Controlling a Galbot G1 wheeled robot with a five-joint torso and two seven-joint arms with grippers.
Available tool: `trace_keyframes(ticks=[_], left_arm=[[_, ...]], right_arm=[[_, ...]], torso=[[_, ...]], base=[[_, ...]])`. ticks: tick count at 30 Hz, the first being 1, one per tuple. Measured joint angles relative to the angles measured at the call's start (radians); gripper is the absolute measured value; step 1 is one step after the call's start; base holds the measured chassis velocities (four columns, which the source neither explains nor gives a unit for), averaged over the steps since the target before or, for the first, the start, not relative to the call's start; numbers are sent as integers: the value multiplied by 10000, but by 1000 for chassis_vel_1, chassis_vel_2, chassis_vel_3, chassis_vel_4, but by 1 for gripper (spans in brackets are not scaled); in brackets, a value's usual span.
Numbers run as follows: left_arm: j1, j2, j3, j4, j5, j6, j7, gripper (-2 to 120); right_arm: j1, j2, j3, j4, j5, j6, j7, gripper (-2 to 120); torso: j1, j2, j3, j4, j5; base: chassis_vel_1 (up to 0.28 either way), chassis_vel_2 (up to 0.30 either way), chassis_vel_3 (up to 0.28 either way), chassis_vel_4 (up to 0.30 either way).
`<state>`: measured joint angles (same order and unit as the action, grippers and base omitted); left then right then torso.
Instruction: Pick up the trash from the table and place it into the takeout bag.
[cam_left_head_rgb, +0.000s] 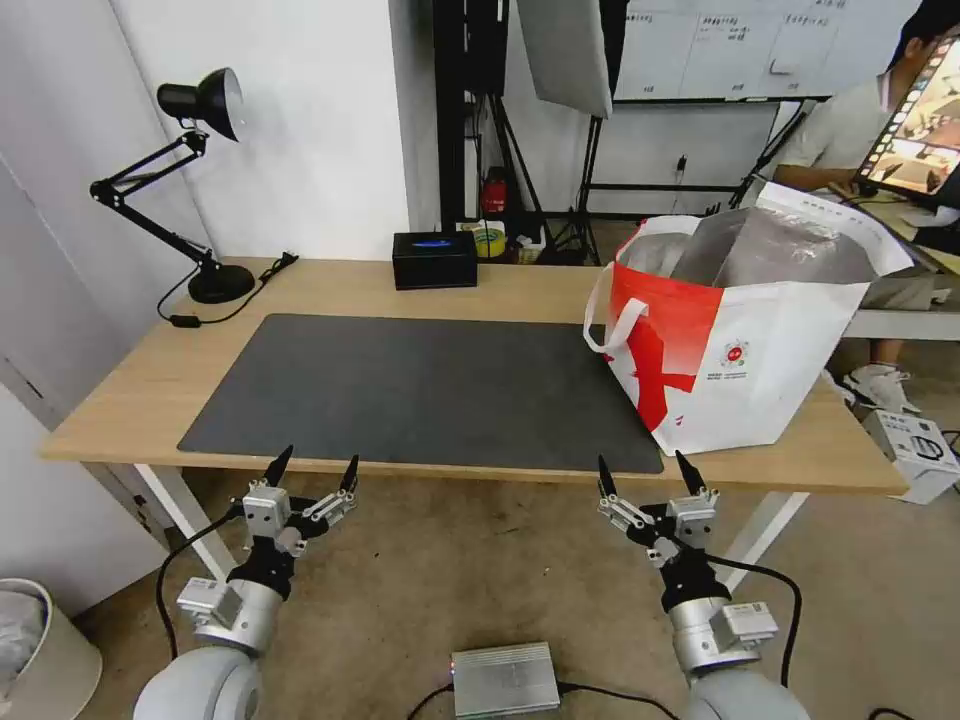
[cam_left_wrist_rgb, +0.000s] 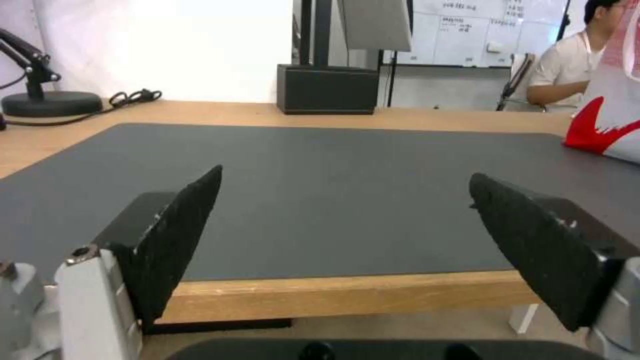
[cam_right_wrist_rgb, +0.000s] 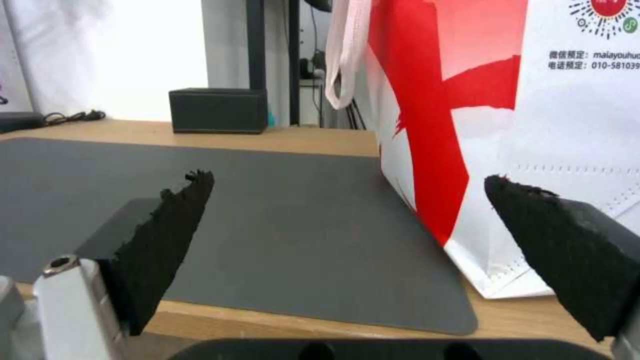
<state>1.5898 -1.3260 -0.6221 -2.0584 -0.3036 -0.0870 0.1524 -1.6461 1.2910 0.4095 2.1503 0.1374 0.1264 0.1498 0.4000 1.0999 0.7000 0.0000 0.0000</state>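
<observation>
Fingers (cam_left_head_rgb: 279, 466) of both grippers splayed before the table's (cam_left_head_rgb: 330, 285) matte grey mat (cam_left_head_rgb: 430, 385)

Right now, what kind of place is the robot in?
Probably a lab or studio set up for recording, not a home: photo light stands behind the table, a whiteboard on the wall, and a desk lamp by a bare grey mat.
</observation>
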Motion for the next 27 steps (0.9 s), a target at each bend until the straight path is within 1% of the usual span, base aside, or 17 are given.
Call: trace_keyframes(ticks=[6,27], left_arm=[[-15,-24,31,69,48,-134,-1,100],[-26,-4,17,71,106,-145,-23,100]], right_arm=[[0,0,0,0,0,0,0,100],[0,0,0,0,0,0,0,100]], torso=[[0,0,0,0,0],[0,0,0,0,0]], base=[[0,0,0,0],[0,0,0,0]])
